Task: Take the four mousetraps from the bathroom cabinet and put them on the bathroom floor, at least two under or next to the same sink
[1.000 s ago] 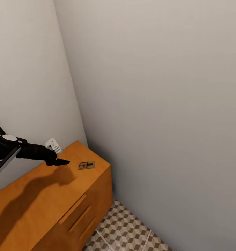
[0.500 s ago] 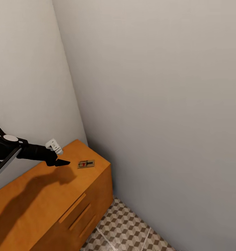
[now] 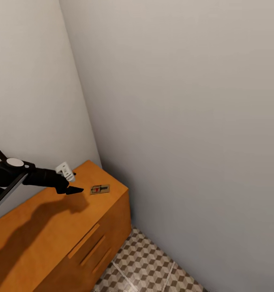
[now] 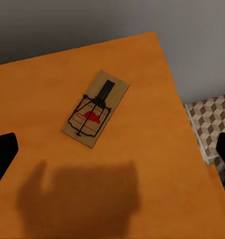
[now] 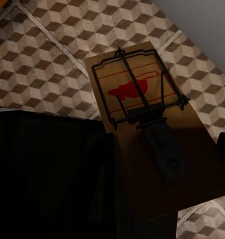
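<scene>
- On the cabinet (image 3: 52, 227) top, near the corner, one mousetrap (image 3: 100, 189) lies flat.
- Left gripper (image 3: 74, 189) hovers just beside it, jaws spread wide.
- Right gripper (image 5: 107, 199) carries a second trap (image 5: 147, 114), jaws clenched on its board, above the floor (image 5: 42, 59).
- Looks light, stiff, thin: pinch across the board's long edges, clear of the wire.

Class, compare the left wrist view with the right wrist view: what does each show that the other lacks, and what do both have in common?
Left wrist view alone: a mousetrap lying flat on the orange cabinet top, apart from the open left gripper, with the wall behind.

Right wrist view alone: a second mousetrap held close in the right gripper, above the floor.

Both: a brown trap with dark wire and a red mark, plus the cube-patterned floor.
</scene>
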